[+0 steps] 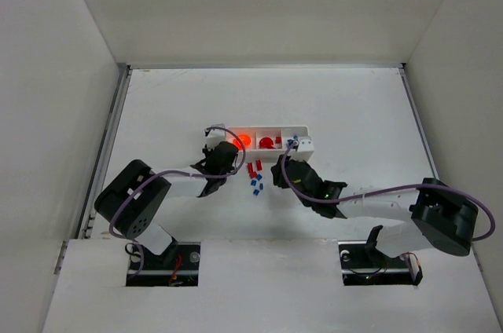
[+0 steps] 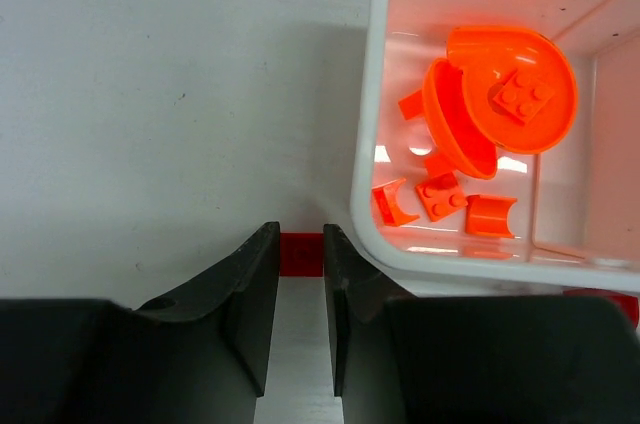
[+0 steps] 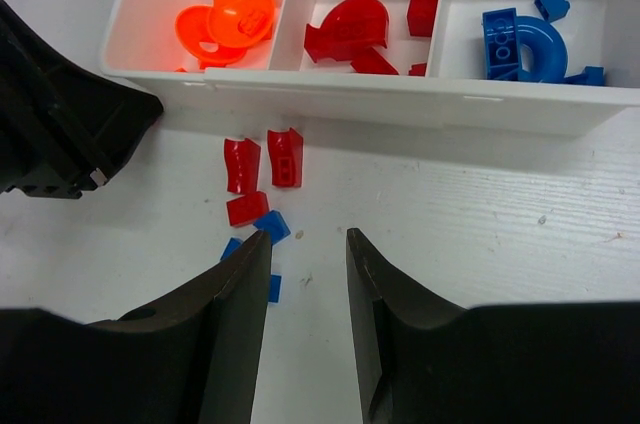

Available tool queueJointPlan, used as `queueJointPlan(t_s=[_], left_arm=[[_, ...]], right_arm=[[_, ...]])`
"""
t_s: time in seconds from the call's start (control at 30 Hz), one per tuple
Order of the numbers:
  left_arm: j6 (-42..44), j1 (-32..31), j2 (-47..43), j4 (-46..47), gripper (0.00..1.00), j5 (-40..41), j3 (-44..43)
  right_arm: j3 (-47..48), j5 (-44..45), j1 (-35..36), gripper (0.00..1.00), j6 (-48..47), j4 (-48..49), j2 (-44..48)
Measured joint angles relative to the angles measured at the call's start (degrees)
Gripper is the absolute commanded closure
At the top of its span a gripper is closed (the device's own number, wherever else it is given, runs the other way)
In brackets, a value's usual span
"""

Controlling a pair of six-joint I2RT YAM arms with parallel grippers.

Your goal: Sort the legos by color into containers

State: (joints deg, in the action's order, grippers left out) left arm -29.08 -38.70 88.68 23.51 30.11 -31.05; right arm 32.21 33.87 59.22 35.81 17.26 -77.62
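The containers are one white three-compartment tray (image 3: pixel 400 104). Its left cell holds orange legos (image 3: pixel 225 24), the middle cell red ones (image 3: pixel 345 29) and the right cell blue ones (image 3: pixel 525 44). My left gripper (image 2: pixel 300 244) is shut on a small red lego (image 2: pixel 300 254), just outside the tray's near left corner (image 2: pixel 365 144), beside the orange pieces (image 2: pixel 510 94). Loose red legos (image 3: pixel 285 156) and blue legos (image 3: pixel 272 226) lie on the table in front of the tray. Over the table beside them, my right gripper (image 3: pixel 308 239) stands open and holds nothing.
From above, the tray (image 1: pixel 308 144) sits mid-table, with the left gripper (image 1: pixel 222 154) at its left end and the right gripper (image 1: pixel 283 168) below its right end. The loose pile (image 1: pixel 255 176) lies between them. The left gripper's black body (image 3: pixel 70 134) shows in the right wrist view.
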Motion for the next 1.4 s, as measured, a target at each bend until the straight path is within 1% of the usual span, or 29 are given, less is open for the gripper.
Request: queueJointPlan(t_s=[0.1,0.23,0.3,0.4,0.5,0.57,0.77,0.87,1.07,1.17,1.27,1.4], left_arm=[[0.2,-0.7,0.2,-0.1,0.86,0.2,-0.2],[0.0,-2.9,-1.6,-1.8,0.88,-0.2,0.5],[-0.4,-4.3,-4.4,-3.7,0.88,-0.5,1.9],[-1.6,-6.3,-11.3,-6.7,0.88,-1.0,4.3],[-2.8,-6.7,-17.6,-8.9,0.88,-1.4,5.1],[-3.6,-6.7,-20.5,-9.6,0.88,-1.8,5.1],[-5.5,-7.2,-22.1,-11.0,0.87,-3.2,5.1],[-6.0,-7.5,-22.4,-11.5,0.87,-3.6,5.1],[-6.9,-8.2,-26.1,-12.6,0.87,-4.4,5.2],[-7.2,-8.4,-26.5,-12.9,0.87,-5.2,4.8],[-7.4,-8.3,-25.9,-13.2,0.86,-6.1,3.4],[-7.4,-8.2,-21.9,-12.7,0.86,-7.6,-1.3]], right_arm=[[0.0,0.3,0.2,0.57,0.0,0.1,-0.6],[0.0,0.8,1.3,0.55,0.0,0.2,-2.9],[0.1,0.9,2.7,0.53,0.0,0.3,-4.6],[0.5,0.8,5.0,0.5,0.0,0.3,-7.3],[1.3,0.8,6.8,0.45,0.0,0.4,-9.3],[2.0,0.8,7.7,0.45,0.0,0.4,-10.4],[4.3,0.4,8.3,0.59,-0.3,1.3,-14.2],[4.9,0.2,7.9,0.64,-0.2,1.4,-15.8],[4.9,0.1,7.0,0.78,0.3,1.5,-17.7],[4.9,0.2,6.8,0.81,0.7,1.5,-17.7],[4.6,0.6,6.8,0.83,0.9,1.4,-16.5],[2.4,1.9,6.9,0.83,1.1,1.3,-10.0]])
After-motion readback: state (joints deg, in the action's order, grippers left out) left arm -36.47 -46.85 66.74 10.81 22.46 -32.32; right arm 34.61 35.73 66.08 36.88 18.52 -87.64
